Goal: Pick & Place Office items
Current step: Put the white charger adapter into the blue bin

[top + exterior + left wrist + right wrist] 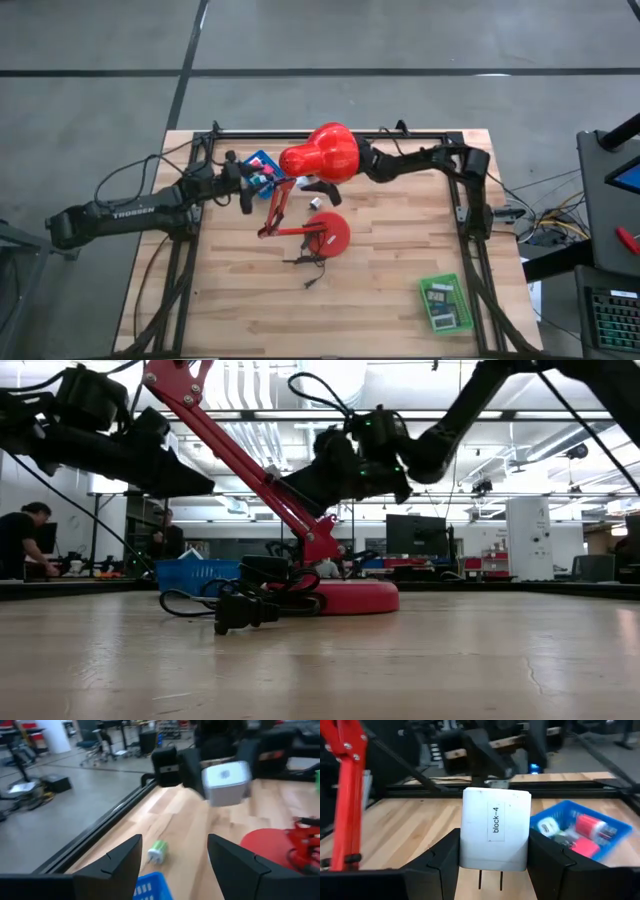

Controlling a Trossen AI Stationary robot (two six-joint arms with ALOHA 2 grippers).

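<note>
While your right pincer (494, 851) hangs above the wooden worktop (390, 270) near the big red desk lamp (320, 152), it grips a white plug-in block labelled "block-4" (495, 830) between its fingers, prongs pointing down. Your left pincer (172, 862) stands open and empty over the blue plastic basket (262, 166), which holds pink, white and teal pieces (580, 832). A small green-and-white plug (157, 851) lies loose on the wood beside that basket.
</note>
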